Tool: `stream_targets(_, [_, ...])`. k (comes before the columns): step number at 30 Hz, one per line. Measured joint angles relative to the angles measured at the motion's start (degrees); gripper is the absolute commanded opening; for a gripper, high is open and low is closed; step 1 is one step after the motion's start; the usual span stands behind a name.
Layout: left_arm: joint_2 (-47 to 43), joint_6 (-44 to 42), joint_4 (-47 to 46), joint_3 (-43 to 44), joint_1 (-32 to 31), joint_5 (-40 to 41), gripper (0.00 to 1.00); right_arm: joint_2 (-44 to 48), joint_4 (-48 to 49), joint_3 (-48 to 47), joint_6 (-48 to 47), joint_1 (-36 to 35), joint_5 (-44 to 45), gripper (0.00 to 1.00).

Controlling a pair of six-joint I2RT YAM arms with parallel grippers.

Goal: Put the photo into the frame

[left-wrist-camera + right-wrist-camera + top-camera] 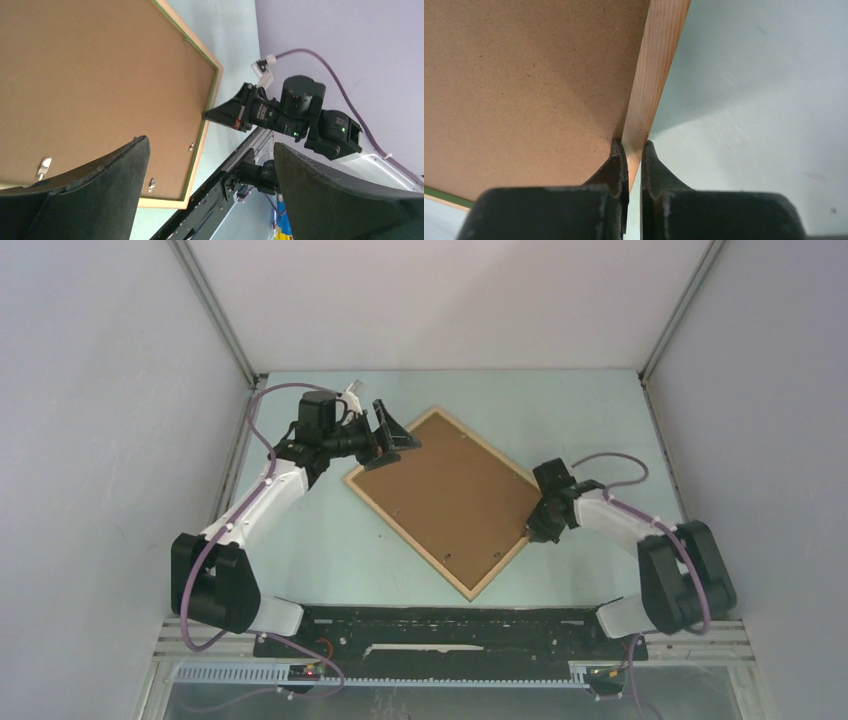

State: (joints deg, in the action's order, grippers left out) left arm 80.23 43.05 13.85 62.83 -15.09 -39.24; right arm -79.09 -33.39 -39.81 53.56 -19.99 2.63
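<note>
The frame [490, 576], light wood, lies diagonally on the pale green table. The photo's plain brown board back [450, 495] fills it, so the print side is hidden. My right gripper [536, 530] is shut on the frame's right rail. In the right wrist view, the gripper [634, 150] pinches the wood rail [659, 70] beside the brown board [524, 90]. My left gripper [398, 440] is open and empty over the frame's upper-left edge. In the left wrist view, its fingers [100, 190] spread wide above the board [100, 75] and the green-edged rail [207, 115].
Small metal tabs [44, 167] sit along the board's edge. Grey enclosure walls [120, 440] close in the table on the left, right and back. A black base rail [450, 625] runs along the near edge.
</note>
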Motion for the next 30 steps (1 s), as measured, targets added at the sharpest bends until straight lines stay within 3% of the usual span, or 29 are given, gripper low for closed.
stream_targets(9, [0.00,-0.02,-0.04,-0.02,0.00,0.09,1.00,-17.27,0.55,-17.79,-24.22,-1.38,-0.20,0.00])
stream_targets(16, [0.00,0.04,-0.28,-0.04,0.00,0.04,1.00,-28.92,-3.72,-32.70,-35.58,1.70,-3.06,0.00])
stream_targets(17, [0.02,0.09,-0.50,-0.04,0.00,0.04,1.00,-30.12,-4.07,-34.38,-36.68,2.05,-3.39,0.02])
stream_targets(19, [0.02,0.24,-0.92,-0.04,0.00,0.02,1.00,-32.22,-4.61,-37.48,-38.36,2.54,-4.09,0.18])
stream_targets(26, [0.02,0.48,-1.81,-0.04,0.00,0.02,1.00,-36.30,-5.35,-44.70,-41.13,3.78,-6.84,0.53])
stream_targets(30, [0.02,0.50,-2.01,-0.04,0.00,0.00,1.00,-30.99,-3.80,-38.99,-39.10,3.43,-7.23,0.59])
